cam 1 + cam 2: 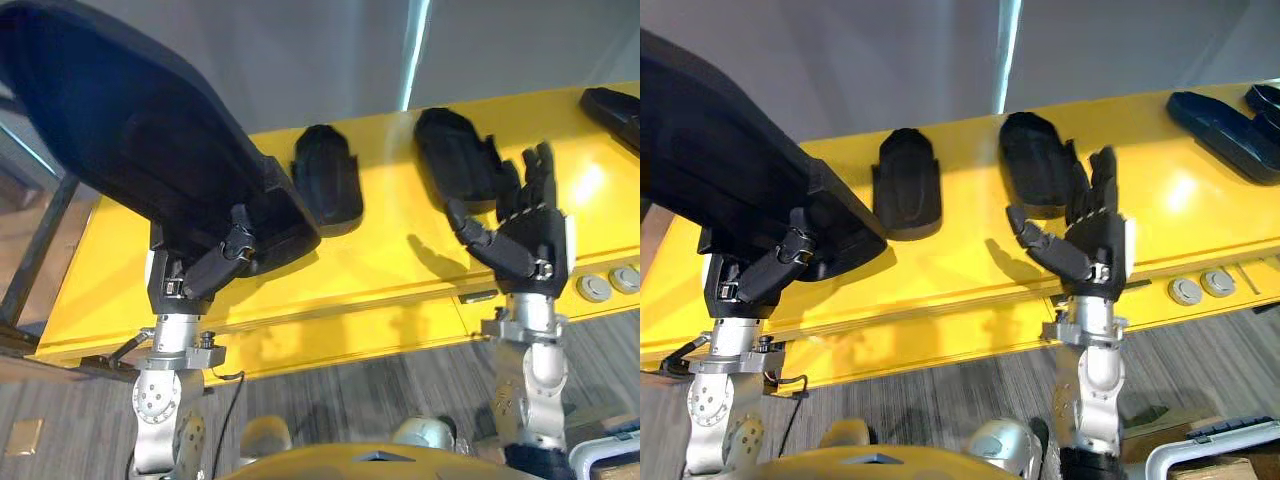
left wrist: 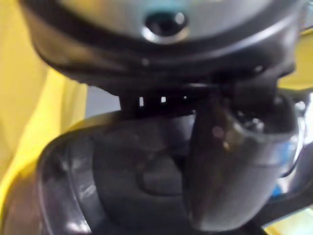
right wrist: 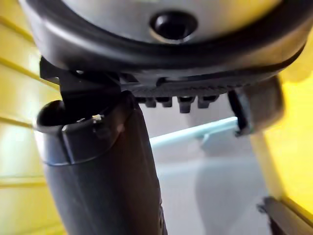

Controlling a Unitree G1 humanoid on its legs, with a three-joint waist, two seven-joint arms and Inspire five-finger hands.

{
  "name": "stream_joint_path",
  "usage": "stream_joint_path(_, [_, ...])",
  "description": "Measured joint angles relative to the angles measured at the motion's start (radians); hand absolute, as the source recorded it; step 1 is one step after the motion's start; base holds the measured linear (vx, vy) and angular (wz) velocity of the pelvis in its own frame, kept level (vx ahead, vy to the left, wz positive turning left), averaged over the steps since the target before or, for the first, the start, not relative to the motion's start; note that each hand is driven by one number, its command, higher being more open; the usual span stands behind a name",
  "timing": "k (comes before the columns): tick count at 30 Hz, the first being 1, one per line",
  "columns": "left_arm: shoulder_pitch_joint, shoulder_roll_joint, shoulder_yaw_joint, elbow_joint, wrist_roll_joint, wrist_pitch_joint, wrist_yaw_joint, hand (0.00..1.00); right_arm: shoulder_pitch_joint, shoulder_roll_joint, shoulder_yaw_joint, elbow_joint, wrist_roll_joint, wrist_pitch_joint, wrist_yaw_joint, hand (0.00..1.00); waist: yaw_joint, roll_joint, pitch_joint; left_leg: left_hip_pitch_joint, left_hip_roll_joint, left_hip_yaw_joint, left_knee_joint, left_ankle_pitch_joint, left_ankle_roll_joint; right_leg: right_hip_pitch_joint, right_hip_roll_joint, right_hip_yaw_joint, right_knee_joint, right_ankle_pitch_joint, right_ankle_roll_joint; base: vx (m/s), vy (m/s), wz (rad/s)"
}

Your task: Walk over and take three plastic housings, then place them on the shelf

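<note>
Left hand point(image 1: 190, 275) grasps a black housing point(image 1: 130, 130), right hand point(image 1: 530, 250) fingers released above the yellow shelf point(image 1: 400, 255)

Counts at the yellow shelf point(image 1: 960, 260)

Five dark plastic housings: one large housing point(image 1: 720, 160) gripped by the left hand point(image 1: 760, 272), two middle housings point(image 1: 907, 185) point(image 1: 1035, 160) lying mid-shelf, and two far housings point(image 1: 1225, 135) point(image 1: 1265, 97) at its right end. Two round grey discs point(image 1: 1185, 291) point(image 1: 1218, 282) sit on its front edge.

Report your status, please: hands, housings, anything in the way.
Left hand shut on a housing, raised over the shelf. Right hand open, empty. Four more housings lie on the shelf. Nothing seen in the way.
</note>
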Motion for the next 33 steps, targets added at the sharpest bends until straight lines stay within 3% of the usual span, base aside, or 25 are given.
stream_joint_path(1, [0.0, 0.011, 0.015, 0.006, 0.0, 0.002, 0.0, 0.0, 0.0, 0.009, 0.014, 0.01, -0.002, 0.003, 0.001, 1.0, 0.004, -0.001, 0.001, 0.006, -0.003, 0.012, -0.013, 0.004, 0.012, -0.007, 0.001, -0.012, -0.009, 0.038, -0.026, -0.05, 0.418, -0.2])
stream_joint_path(3, [-0.01, 0.034, 0.039, 0.018, 0.001, 0.012, 0.001, 0.0, -0.001, 0.026, 0.025, 0.02, -0.037, 0.003, 0.006, 1.0, -0.005, 0.0, 0.003, 0.028, -0.013, 0.024, -0.066, 0.026, 0.047, -0.014, 0.029, -0.009, 0.063, -0.036, -0.013, 0.02, 0.225, -0.01])
stream_joint_path(5, [-0.048, 0.056, 0.059, 0.018, -0.026, 0.02, 0.002, 0.0, -0.006, 0.024, 0.019, 0.012, -0.038, 0.0, 0.017, 1.0, -0.004, 0.0, 0.003, 0.065, -0.04, 0.028, -0.166, 0.081, 0.072, -0.014, 0.118, -0.005, 0.123, -0.188, 0.014, 0.05, 0.154, 0.06])
stream_joint_path(7, [-0.096, 0.057, 0.054, 0.018, -0.043, 0.02, 0.014, 0.0, -0.005, 0.023, 0.01, -0.002, -0.038, -0.003, 0.018, 1.0, -0.006, -0.002, 0.0, 0.072, -0.055, 0.028, -0.224, 0.118, 0.076, -0.011, 0.172, -0.013, 0.101, -0.243, -0.003, 0.01, 0.072, 0.05])
stream_joint_path(9, [-0.129, 0.058, 0.04, 0.018, -0.038, 0.02, 0.043, 0.0, -0.006, 0.022, -0.003, -0.023, -0.037, -0.002, 0.023, 1.0, -0.011, 0.008, -0.003, 0.065, -0.065, 0.03, -0.252, 0.136, 0.072, 0.02, 0.196, -0.02, 0.001, -0.242, -0.011, 0.0, 0.0, 0.0])
stream_joint_path(10, [-0.134, 0.056, 0.03, 0.018, -0.032, 0.022, 0.053, 0.0, -0.008, 0.02, -0.011, -0.025, -0.037, -0.002, 0.027, 1.0, -0.014, 0.014, -0.003, 0.062, -0.069, 0.029, -0.256, 0.141, 0.07, 0.027, 0.201, -0.022, -0.018, -0.233, 0.002, -0.02, -0.045, 0.12])
stream_joint_path(13, [-0.145, 0.052, -0.029, 0.018, 0.014, 0.024, 0.097, 0.0, -0.038, -0.011, -0.056, -0.025, -0.033, -0.001, 0.026, 1.0, -0.039, 0.037, -0.008, 0.052, -0.063, -0.004, -0.314, 0.19, 0.058, 0.026, 0.22, -0.048, -0.039, -0.223, -0.005, -0.02, -0.092, 0.26])
stream_joint_path(17, [-0.145, 0.028, -0.053, 0.016, 0.093, 0.036, 0.119, 0.0, -0.086, -0.061, -0.075, -0.088, -0.036, -0.002, 0.01, 1.0, -0.032, 0.054, -0.005, 0.078, -0.038, -0.017, -0.424, 0.259, 0.039, 0.023, 0.255, -0.063, -0.049, -0.219, -0.024, -0.03, -0.082, 0.13])
stream_joint_path(26, [-0.145, 0.101, 0.116, 0.013, 0.213, 0.239, 0.244, 0.0, -0.111, -0.098, -0.035, -0.173, -0.028, -0.027, 0.089, 1.0, -0.011, 0.06, -0.003, 0.113, -0.044, 0.0, -0.51, 0.312, 0.039, -0.009, 0.252, -0.036, -0.014, -0.228, -0.035, -0.03, -0.004, -0.04])
stream_joint_path(33, [-0.212, 0.248, 0.159, 0.234, 0.199, 0.335, 0.205, 0.0, -0.122, -0.121, 0.036, -0.169, -0.028, -0.004, 0.143, 1.0, -0.004, 0.064, -0.002, 0.145, -0.044, -0.002, -0.56, 0.347, 0.039, -0.009, 0.252, -0.037, 0.002, -0.232, -0.039, -0.03, -0.005, 0.01])
